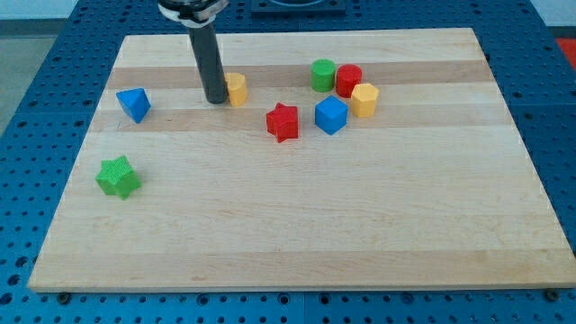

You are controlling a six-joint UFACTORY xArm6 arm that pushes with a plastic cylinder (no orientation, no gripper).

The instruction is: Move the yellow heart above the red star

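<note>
Up and to the view's left of the red star, the yellow heart sits on the wooden surface, with your tip pressed against or just beside its left flank. No pincer exists on this rig, so you cannot tell any opening or hold; the bare rod does all the work.

You appear to be mid-push, driving the heart toward the view's right. To do it well, keep the tip behind the middle of the heart's left side; an off-centre contact will likely spin the block or let it slip past. Aim to stop once the heart is directly over the red star toward the view's top, leaving a gap between them. Short of the star's column now, it needs only a modest shove. Watch the green cylinder further right of the star; overshoot would reach it.

Half hidden by the rod, the heart's lobes and point cannot be made out, so its heading and long axis are unclear.
</note>
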